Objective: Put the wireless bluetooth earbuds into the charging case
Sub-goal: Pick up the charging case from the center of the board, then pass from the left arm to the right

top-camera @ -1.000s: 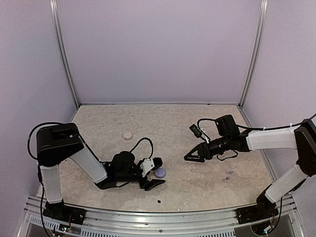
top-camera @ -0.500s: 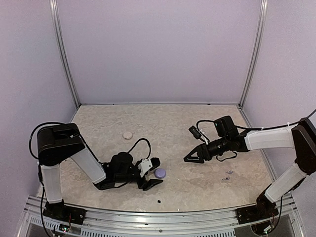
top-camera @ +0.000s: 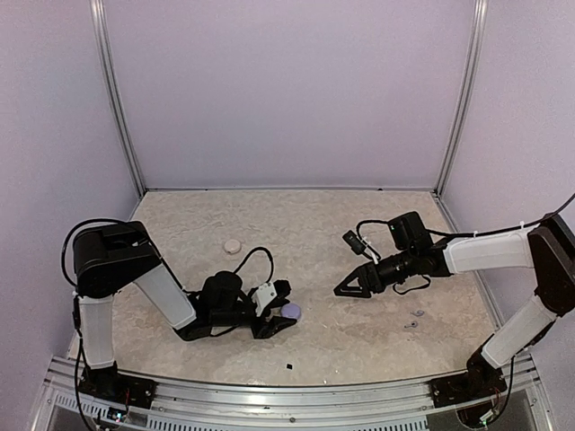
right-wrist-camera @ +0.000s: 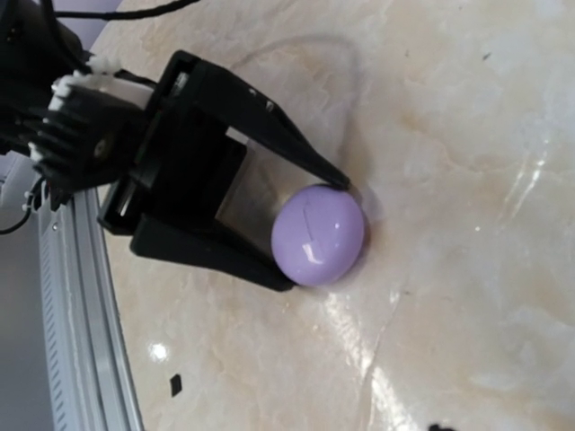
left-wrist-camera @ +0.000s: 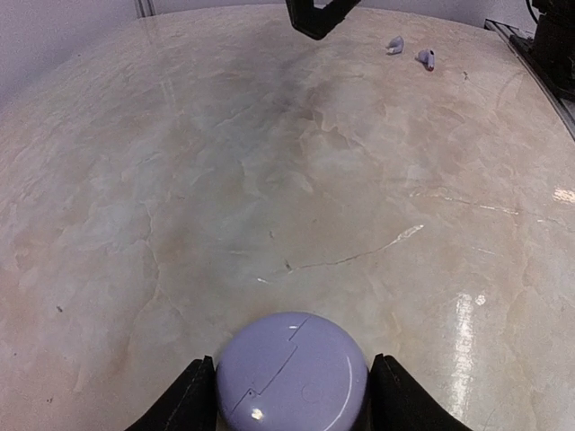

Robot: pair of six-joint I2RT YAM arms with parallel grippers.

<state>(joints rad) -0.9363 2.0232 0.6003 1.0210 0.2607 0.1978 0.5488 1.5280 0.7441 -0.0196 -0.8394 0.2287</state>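
**Left gripper** [right-wrist-camera: 314, 233]: jaws part-open to the width of the charging case [left-wrist-camera: 292, 377]. One black finger [left-wrist-camera: 196, 395] lies on each side of it. In both wrist views each finger meets the case wall with no gap showing. The arm lies low along the table [top-camera: 314, 224].

**Charging case**: round, pebble-like, pale lilac and glossy. It rests on the table with the lid closed, a thin stepped seam running across the top. It serves as the reference for all entries below.

**Right gripper** [top-camera: 338, 290]: to the right of the case and apart from it, with its tips aimed toward the case. The dark fingers read as a single wedge, so how far the jaws are parted cannot be told. Nothing is seen held in them.

**Earbuds**, two: tiny, pale lilac-white, with short stems. One [left-wrist-camera: 393, 43] lies just beside the other [left-wrist-camera: 426, 58], both loose on the table. They are well apart from the case on its right, beyond the right gripper's tips and outside the case.

**Beige disc** [top-camera: 233, 245]: small and round, behind the case and to its left, away from both grippers.

**Black speck** [top-camera: 289, 366]: in front of the case, toward the near edge. It is too small to identify.

**Table**: marbled beige top that carries every item listed.
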